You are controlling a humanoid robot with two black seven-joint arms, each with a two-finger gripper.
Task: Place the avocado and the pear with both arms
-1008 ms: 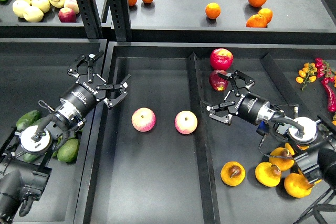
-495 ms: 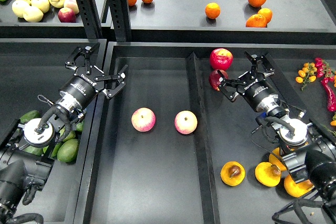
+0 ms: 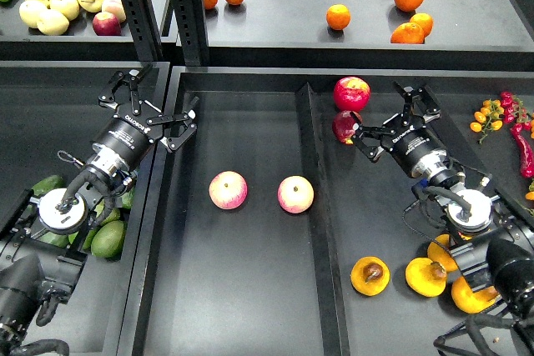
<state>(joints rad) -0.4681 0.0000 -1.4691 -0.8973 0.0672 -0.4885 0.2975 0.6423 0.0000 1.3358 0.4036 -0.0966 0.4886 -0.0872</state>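
Several green avocados [image 3: 108,238] lie in the left tray, partly hidden under my left arm. Several orange-yellow pears lie at the front of the right compartment; the nearest [image 3: 370,275] shows a brown top, and another [image 3: 427,277] lies beside it. My left gripper [image 3: 157,98] is open and empty, up over the left tray's right edge, well behind the avocados. My right gripper [image 3: 390,115] is open and empty at the back of the right compartment, next to two red apples and far behind the pears.
Two pink-yellow apples [image 3: 228,190] [image 3: 295,194] lie in the middle tray. Two red apples [image 3: 352,92] [image 3: 345,127] lie by my right gripper. Red chillies [image 3: 522,135] and small orange fruits [image 3: 487,115] lie at far right. Oranges [image 3: 338,17] and pale yellow fruits [image 3: 50,7] sit on the back shelf.
My right gripper swung from near the tray divider back and to the right, beside the red apples. My left gripper drew back and slightly left. Both stayed open and empty.
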